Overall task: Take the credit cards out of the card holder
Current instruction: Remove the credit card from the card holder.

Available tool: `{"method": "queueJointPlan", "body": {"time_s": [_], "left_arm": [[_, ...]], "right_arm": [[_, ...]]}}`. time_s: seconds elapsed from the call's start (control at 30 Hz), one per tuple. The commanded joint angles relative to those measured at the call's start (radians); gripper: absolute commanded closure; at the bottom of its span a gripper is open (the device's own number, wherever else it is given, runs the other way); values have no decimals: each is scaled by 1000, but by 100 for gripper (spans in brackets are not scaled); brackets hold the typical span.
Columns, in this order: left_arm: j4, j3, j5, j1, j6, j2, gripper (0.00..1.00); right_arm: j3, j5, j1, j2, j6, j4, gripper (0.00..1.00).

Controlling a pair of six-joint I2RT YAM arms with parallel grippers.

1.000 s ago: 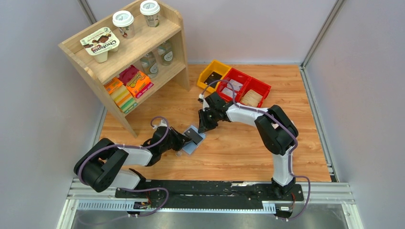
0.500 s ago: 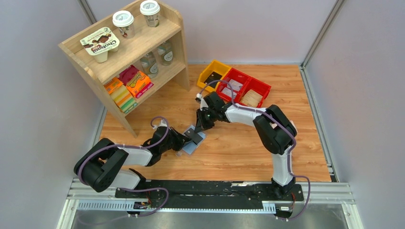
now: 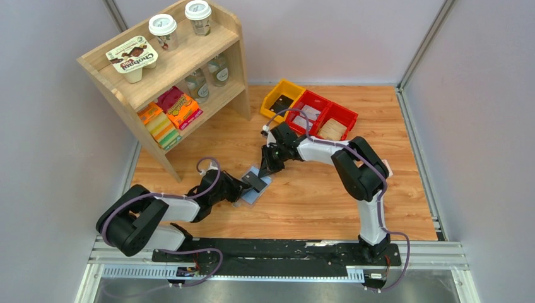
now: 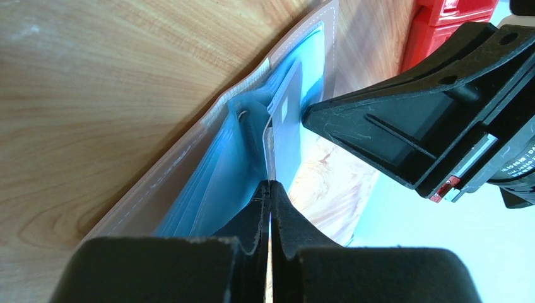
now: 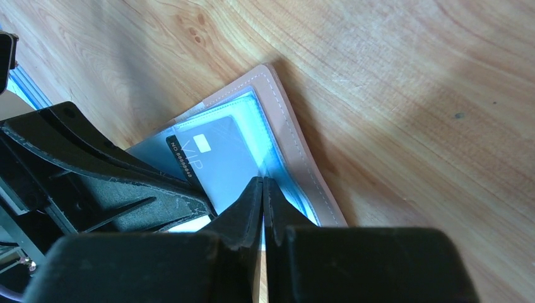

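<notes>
A wood-grain surface (image 3: 328,196) lay enclosed by pale grey walls (image 3: 57,158). At its far left stood a wooden shelf unit (image 3: 236,57) carrying lidded cups, bottles and coloured boxes. A yellow bin (image 3: 287,83) and two red bins (image 3: 315,96) sat side by side at the far edge. The card holder (image 3: 251,197) lay opened on the surface near the middle, between the two arms, its translucent blue pockets edged by a pale stitched border. The left tool (image 4: 270,189) was closed tight, with the edge of a black card pinched between its tips. The right tool (image 5: 262,186) reached in from the far side with its fingers pressed together. It seemed to nip the holder's blue pocket beside the black card (image 5: 217,154), which sat partly in a pocket, its chip and pale lettering showing.
</notes>
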Motion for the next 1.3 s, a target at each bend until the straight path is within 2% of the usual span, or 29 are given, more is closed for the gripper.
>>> {"method": "queueJointPlan", "body": {"time_s": [0.0,0.27,0.33,0.37,0.43,0.5,0.73,0.83,0.97,1.13,1.2,1.27], "left_arm": [[-64,-31,-7,-2,-20,-44,100],[-166,-43,-62,-2,-10,-150,97],[-176,-48,-75,-2,-8,-164,86],[-180,-48,-75,-2,-7,-170,77],[-180,-46,-102,-2,-1,-170,69],[-177,-43,-113,-2,4,-165,64],[-133,-42,-144,19,26,-122,61],[-102,-40,-141,33,41,-107,62],[-71,-34,-142,45,62,-90,68],[-62,-43,-139,48,65,-96,90],[-74,-49,-131,47,64,-116,97],[-102,-59,-124,48,53,-151,100]], "right_arm": [[-5,106,-6,54,-18,-89,96],[-2,97,-6,61,-21,-86,96],[-3,92,-6,60,-21,-82,96],[-5,89,-6,58,-21,-79,96],[-6,88,-6,55,-21,-74,96],[-8,86,-6,54,-21,-73,96],[-11,75,-6,54,-21,-63,96],[-11,74,-6,55,-22,-62,96],[-11,77,-6,57,-22,-63,96],[-13,89,-6,54,-22,-62,96],[-13,92,-6,51,-22,-63,96],[-13,97,-6,49,-22,-62,96]]}}
